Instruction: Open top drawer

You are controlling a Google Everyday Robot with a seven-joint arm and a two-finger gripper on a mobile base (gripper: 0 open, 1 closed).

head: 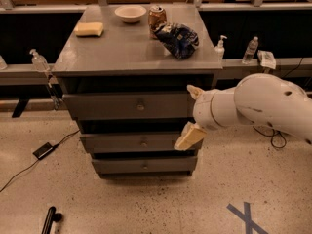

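The top drawer (105,106) is the widest grey drawer, just under the cabinet top, and it is closed. Its small round knob (140,106) sits at the centre of the flat front. My gripper (190,113) is open at the drawer's right end, to the right of the knob. One tan finger (194,90) points up by the drawer's top corner. The other finger (190,136) hangs in front of the middle drawer (129,143). The white arm (263,106) reaches in from the right. The gripper holds nothing.
The bottom drawer (144,165) is closed. The cabinet top (122,45) carries a yellow sponge (89,29), a white bowl (130,13), a can (157,16) and a dark chip bag (177,38). Bottles (250,49) stand on the side ledges. A cable with a black box (44,150) lies on the floor at left.
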